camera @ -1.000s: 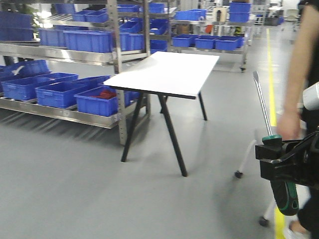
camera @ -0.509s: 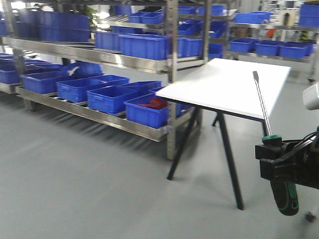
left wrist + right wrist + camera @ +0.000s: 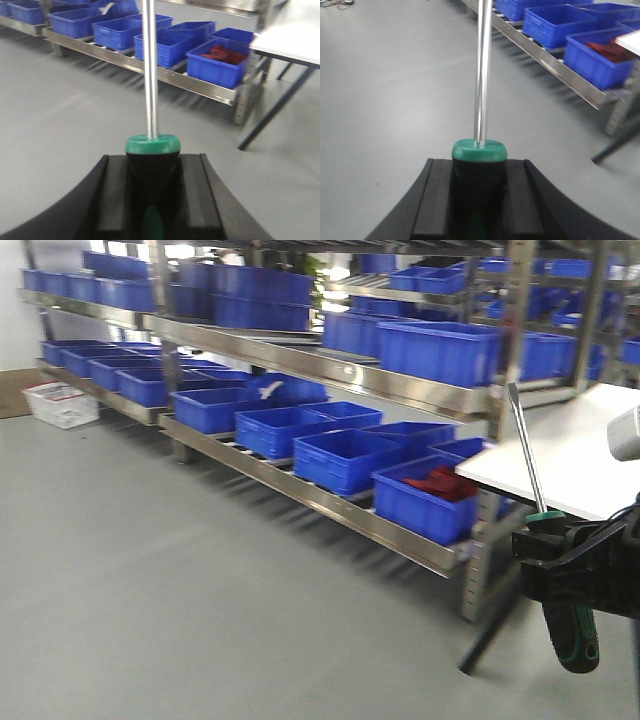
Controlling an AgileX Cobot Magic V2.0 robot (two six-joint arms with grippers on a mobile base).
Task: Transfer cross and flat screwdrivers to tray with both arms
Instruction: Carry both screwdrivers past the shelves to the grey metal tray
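Since a second ago the view has swung left: the tabletop (image 3: 585,465) shows only at the right edge, with the shelf (image 3: 300,358) of bins (image 3: 345,455) left of it, so I judge the base is turning and the tray, not in view, is not reached yet. The left claw (image 3: 152,195) is closed on the left screwdriver (image 3: 150,75) handle, the right claw (image 3: 479,195) on the right screwdriver (image 3: 484,75). Each long axis runs straight out of its claw, tip away from it, nearly upright in the front view

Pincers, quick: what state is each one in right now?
Left pincer: closed on a screwdriver, gripped by its handle.
Right pincer: closed on a second screwdriver, also by its handle.
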